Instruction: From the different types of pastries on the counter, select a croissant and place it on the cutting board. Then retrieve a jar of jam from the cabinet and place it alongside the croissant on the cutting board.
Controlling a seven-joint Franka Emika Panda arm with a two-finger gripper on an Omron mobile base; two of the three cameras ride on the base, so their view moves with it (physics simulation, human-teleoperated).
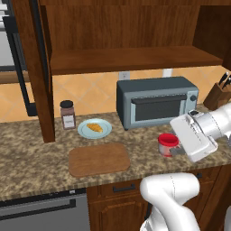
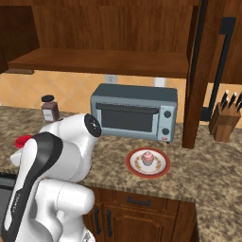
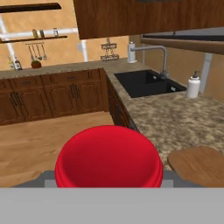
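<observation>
Gripper apparently clamped around the jar of jam, above counter.

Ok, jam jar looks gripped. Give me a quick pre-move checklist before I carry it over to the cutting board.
1. Jar of jam held in the tool: ok, the red lid sits right at the tool in the hand view.
2. Croissant on the cutting board: not ok, it lies on its plate behind the board.
3. Free space on the board: ok, bare.
4. Path leftward along the counter: ok, nothing between.
5. Finger contact on the jar: cannot tell.
</observation>
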